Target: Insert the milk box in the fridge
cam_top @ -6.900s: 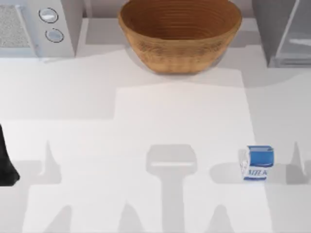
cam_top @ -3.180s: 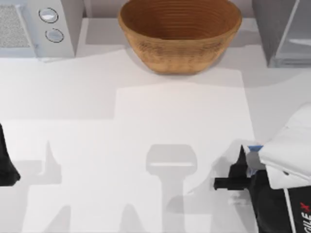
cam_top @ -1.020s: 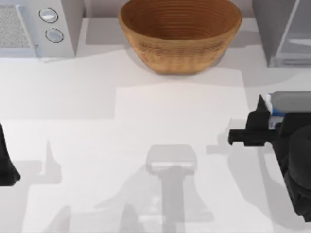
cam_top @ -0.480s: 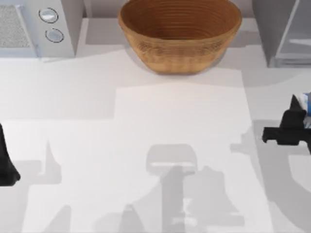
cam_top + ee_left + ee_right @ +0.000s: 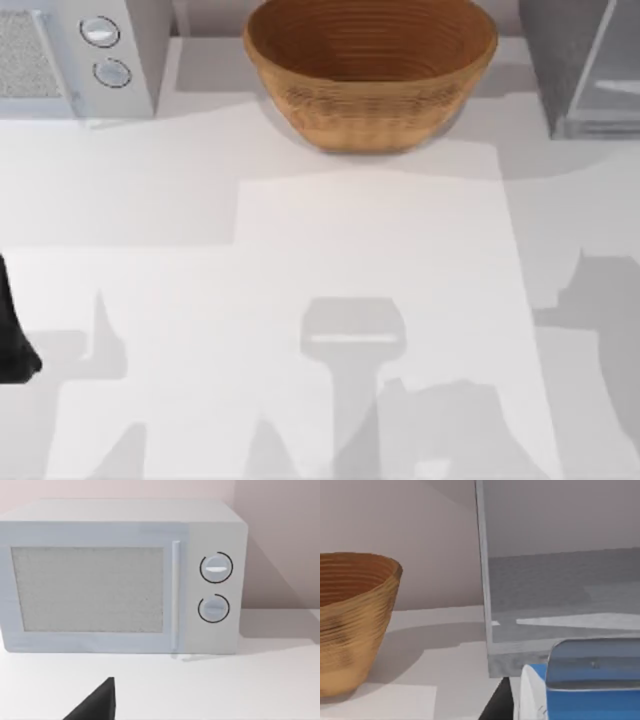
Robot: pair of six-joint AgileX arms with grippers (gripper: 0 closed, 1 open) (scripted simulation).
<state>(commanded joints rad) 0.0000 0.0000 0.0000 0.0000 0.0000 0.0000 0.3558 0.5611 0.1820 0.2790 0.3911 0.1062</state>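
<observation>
The milk box shows its blue top and white side close up in the right wrist view. My right gripper is shut on it, with one black finger beside the carton. The fridge stands just ahead of the carton, its glassy panel facing the camera and a grey shelf inside. From above, the fridge is at the table's far right corner. My left arm is parked at the left edge.
A big wicker basket sits at the back middle, left of the fridge. A light-grey appliance with two dials fills the back left corner. The arm's shadow lies on the white table at the right.
My right gripper, holding the milk box, has moved rightward and out past the top view's right edge. The left arm has stayed still.
</observation>
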